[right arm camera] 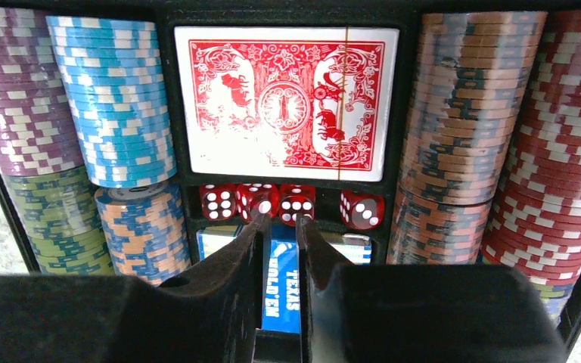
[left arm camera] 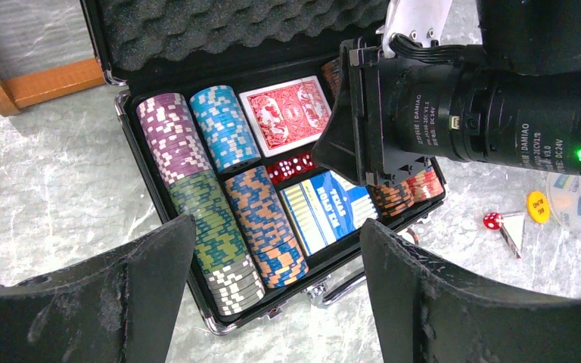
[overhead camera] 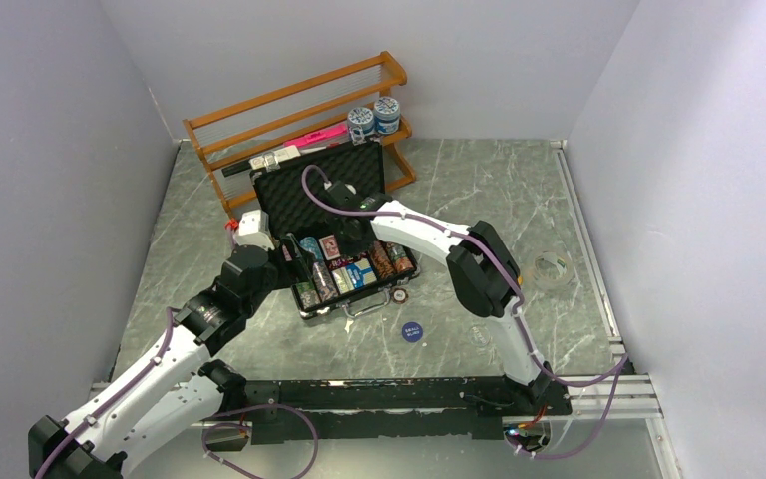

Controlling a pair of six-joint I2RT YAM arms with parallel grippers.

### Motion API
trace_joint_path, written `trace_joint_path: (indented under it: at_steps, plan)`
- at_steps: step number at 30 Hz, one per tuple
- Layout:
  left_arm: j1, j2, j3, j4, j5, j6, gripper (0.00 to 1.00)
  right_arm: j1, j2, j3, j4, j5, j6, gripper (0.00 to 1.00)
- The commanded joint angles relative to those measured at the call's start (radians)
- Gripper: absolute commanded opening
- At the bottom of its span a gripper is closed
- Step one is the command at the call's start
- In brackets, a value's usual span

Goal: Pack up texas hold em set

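The black case (overhead camera: 306, 310) lies open at mid table, foam lid (overhead camera: 319, 185) up. Inside it are chip stacks (right arm camera: 113, 98), a red deck (right arm camera: 284, 102), a blue deck (left arm camera: 325, 212) and a row of red dice (right arm camera: 287, 203). My right gripper (right arm camera: 280, 218) hangs over the case middle, part open, its tips astride the blue deck just in front of the dice row. My left gripper (left arm camera: 278, 223) stands open and holds nothing, above the case's front left corner. A loose red die (left arm camera: 492, 220) and a yellow disc (left arm camera: 538, 206) lie on the table right of the case.
An orange wooden rack (overhead camera: 289, 110) with two blue-and-white jars (overhead camera: 374, 118) stands behind the case. A chip (overhead camera: 399, 295) lies by the case front, a blue disc (overhead camera: 411, 331) nearer me. A clear round piece (overhead camera: 552, 269) lies at the right.
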Motion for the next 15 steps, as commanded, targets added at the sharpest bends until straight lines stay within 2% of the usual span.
trace_joint_path:
  at_steps: [1,7,12,15]
  plan:
    - [-0.004,-0.016,0.016,-0.002,-0.012,-0.002,0.85,0.002,-0.043,0.003,-0.004,0.059,0.025,0.21]
    - [-0.004,-0.017,0.014,-0.001,-0.01,-0.005,0.85,0.003,-0.022,0.014,-0.022,0.067,0.029,0.21]
    - [-0.004,-0.017,0.014,-0.005,-0.011,-0.006,0.85,0.003,-0.021,-0.007,0.019,-0.027,0.008,0.36]
    - [-0.004,-0.021,0.012,-0.008,-0.012,-0.004,0.85,0.002,-0.009,-0.008,0.023,-0.05,0.004,0.41]
